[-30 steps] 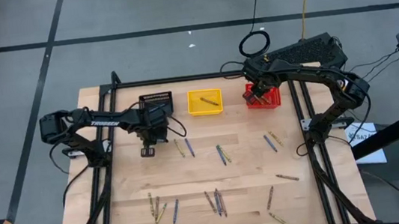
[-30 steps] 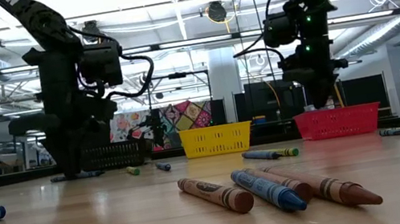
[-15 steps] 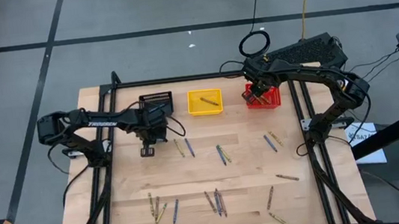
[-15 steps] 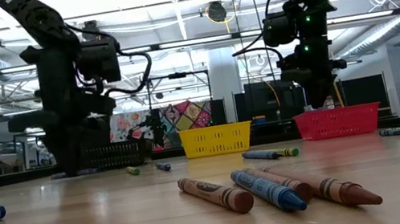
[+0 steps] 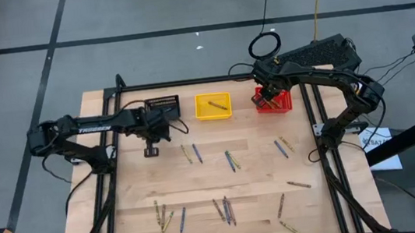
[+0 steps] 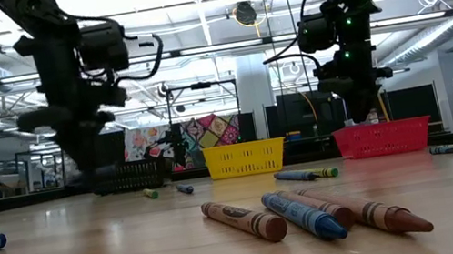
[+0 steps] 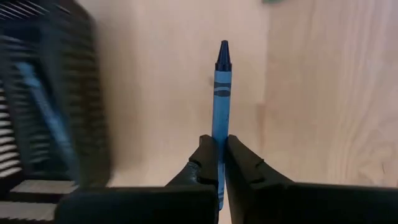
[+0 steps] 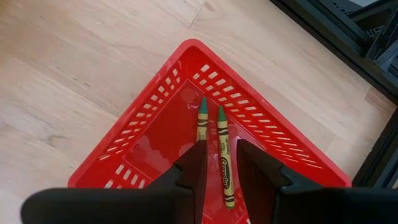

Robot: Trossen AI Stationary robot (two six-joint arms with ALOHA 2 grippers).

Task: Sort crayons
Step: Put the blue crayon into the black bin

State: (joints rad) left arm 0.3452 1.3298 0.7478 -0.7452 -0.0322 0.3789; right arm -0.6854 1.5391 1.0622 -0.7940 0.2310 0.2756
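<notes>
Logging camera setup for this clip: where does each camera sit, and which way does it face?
High: overhead, straight down on the table; both arms show.
Low: table height, level across crayons into the room; both arms hang in.
Left wrist: past the left gripper, shut on a blue crayon, black bin beside.
Right wrist: past the right gripper, down into the red bin.
Shared: the red bin appears in high, low and right wrist.

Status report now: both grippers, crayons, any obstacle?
Left gripper shut on blue crayon, beside black bin. Right gripper over red bin, two green crayons inside. Nothing blocking.
</notes>
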